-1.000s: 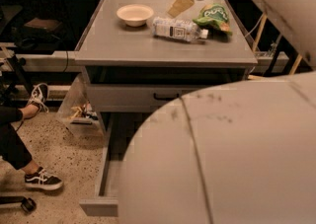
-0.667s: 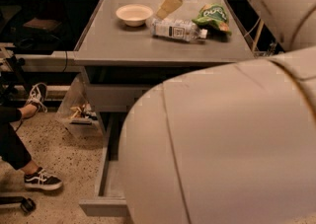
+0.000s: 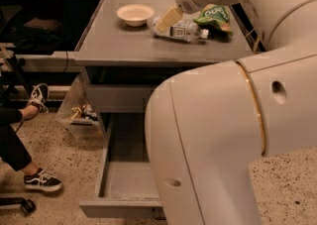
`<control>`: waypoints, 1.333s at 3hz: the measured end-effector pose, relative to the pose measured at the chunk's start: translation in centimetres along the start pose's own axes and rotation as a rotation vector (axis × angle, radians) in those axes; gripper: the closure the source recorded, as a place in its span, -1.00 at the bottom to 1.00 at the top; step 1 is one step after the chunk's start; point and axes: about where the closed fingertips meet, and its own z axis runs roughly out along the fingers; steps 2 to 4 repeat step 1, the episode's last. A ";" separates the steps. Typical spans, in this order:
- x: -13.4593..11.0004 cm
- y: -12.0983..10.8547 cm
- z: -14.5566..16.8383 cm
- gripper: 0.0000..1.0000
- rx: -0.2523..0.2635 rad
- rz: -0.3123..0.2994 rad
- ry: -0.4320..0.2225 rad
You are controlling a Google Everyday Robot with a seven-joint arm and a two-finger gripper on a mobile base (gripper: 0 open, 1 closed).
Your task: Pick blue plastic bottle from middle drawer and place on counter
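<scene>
– Bottle (image 3: 185, 30) position?
– It lies on its side on the counter (image 3: 124, 45), in the upper middle of the frame, between the white bowl (image 3: 135, 14) and the green snack bag (image 3: 214, 17), with its cap end just beside the bag.
– And the gripper (image 3: 170, 18)?
– It is right at the bottle's left end, just over it. Whether it is clamped on the bottle or spread cannot be told.
– The drawer (image 3: 126, 179)?
– It stands pulled out at the bottom of the frame, grey floor showing. The pale arm (image 3: 233, 120) fills the right half.
</scene>
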 end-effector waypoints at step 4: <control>0.0 0.0 0.0 -1.00 0.000 0.000 0.000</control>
